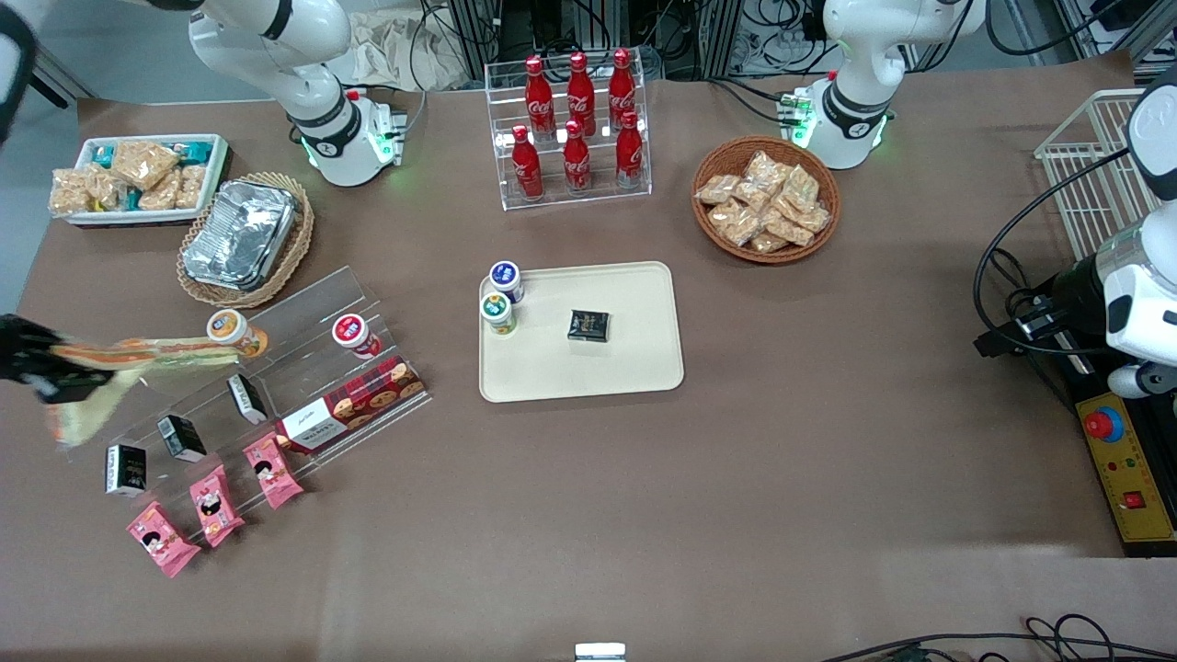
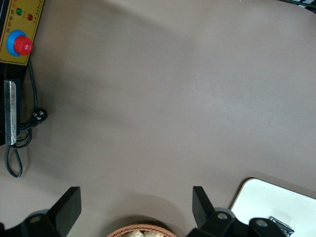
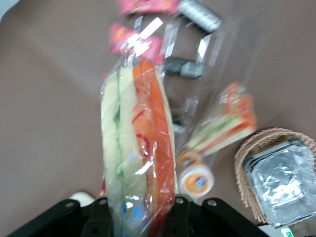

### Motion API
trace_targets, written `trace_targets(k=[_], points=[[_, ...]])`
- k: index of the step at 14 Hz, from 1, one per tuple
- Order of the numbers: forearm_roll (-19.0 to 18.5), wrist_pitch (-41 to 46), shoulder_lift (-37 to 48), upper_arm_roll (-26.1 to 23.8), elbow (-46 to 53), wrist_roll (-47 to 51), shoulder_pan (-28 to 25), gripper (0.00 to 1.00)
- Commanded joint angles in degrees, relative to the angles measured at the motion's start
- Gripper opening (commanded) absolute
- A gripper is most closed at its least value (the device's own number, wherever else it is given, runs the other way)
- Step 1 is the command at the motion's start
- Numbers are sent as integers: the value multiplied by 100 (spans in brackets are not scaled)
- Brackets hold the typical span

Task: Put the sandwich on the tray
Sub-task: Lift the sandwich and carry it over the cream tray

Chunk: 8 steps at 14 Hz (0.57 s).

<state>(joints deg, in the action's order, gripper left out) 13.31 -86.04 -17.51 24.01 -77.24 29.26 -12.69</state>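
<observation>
The pincer (image 1: 37, 372) is closed on the sandwich (image 1: 87, 395), raised above the working arm's end of the bench (image 1: 736, 506). The tray (image 1: 588, 368) lies toward 3 o'clock; the sandwich should land on its bare part, clear of the two small jars (image 1: 501, 299) and dark packet (image 1: 588, 325)

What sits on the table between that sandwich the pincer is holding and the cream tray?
In the front view, the pincer holds the sandwich raised. Between it and the tray stands the clear stepped rack, carrying capped cups and a red biscuit box.
</observation>
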Motion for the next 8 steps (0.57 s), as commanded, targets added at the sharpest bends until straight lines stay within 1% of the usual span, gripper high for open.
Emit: trace_targets(k=[1,2,6,8], points=[[-74,61,37,42,33,263,-724,0],[-74,35,37,42,33,578,-1005,0],[-22,-114,20,-19,25,2519,-2025,0],[145,-359,-85,-54,16,3451,-2447,0]])
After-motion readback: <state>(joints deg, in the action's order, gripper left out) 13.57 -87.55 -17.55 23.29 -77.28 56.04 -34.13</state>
